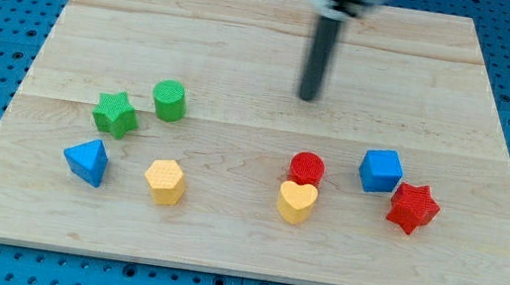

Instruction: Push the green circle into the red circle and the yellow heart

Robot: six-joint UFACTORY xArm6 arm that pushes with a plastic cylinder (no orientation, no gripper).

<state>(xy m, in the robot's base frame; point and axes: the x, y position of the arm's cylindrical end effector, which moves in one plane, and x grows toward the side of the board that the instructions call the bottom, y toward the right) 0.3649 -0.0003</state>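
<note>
The green circle [169, 100] sits on the left half of the wooden board [249, 42], just right of a green star [115, 113]. The red circle [307, 168] and the yellow heart [297, 202] touch each other right of centre, the heart below the circle. My tip [309, 97] is above the red circle, toward the view's top, and well to the right of the green circle. It touches no block.
A blue triangle [86, 160] and a yellow hexagon [165, 182] lie at the lower left. A blue cube [381, 170] and a red star [413, 208] lie to the right of the red circle. The board rests on a blue pegboard.
</note>
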